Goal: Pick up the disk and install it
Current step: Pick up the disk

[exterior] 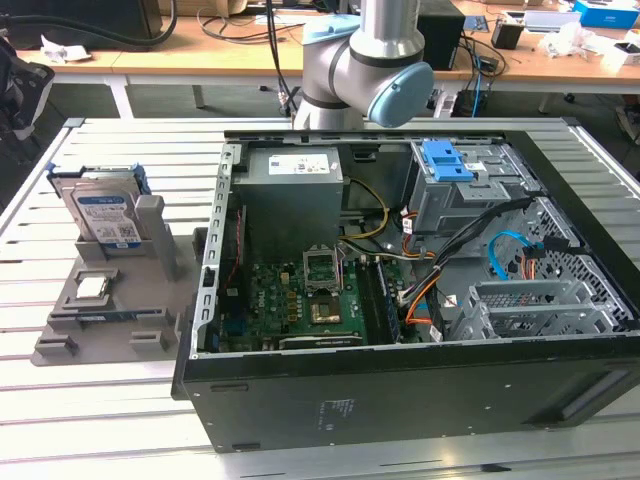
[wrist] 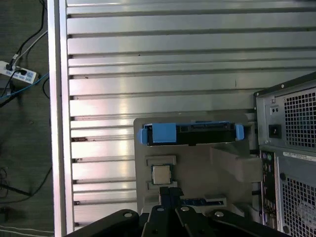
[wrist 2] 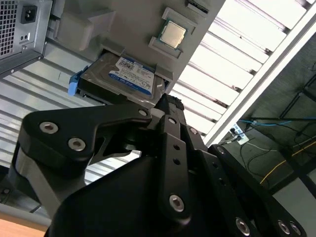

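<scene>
From where I stand, the flat silver metal disk with its white-and-blue label and bright blue plastic frame (exterior: 105, 215) stands on edge in a slot of the grey plastic holder (exterior: 150, 300). The holder lies on the slatted aluminium table (exterior: 100, 420), just beside the open black computer case (exterior: 400, 400), on the exterior view's left. I take it the disk is stood upright like that so its two broad faces are free for a pinch from above. A small square silver chip (exterior: 92, 287) lies flat in its own recess of the same holder, near the disk but apart from it.

The case lies on its side with its panel off, so the green board, the large grey metal box with the white label (exterior: 293, 180) and the blue-latched drive bay (exterior: 447, 160) are all open from above. That looks done so the arm can reach in.

The grey and pale-blue arm (exterior: 370, 60) rises behind the case. In the first wrist view the black gripper (wrist: 170, 190) hangs over the holder (wrist: 197, 163), looking down on the top edge of the disk (wrist: 197, 134) and on the chip (wrist: 159, 174). Its two fingers appear pressed together with nothing between them. In the second wrist view the gripper (wrist 2: 170, 101) points toward the labelled face of the disk (wrist 2: 131, 74) without touching it. The pick-up is not yet made.
</scene>
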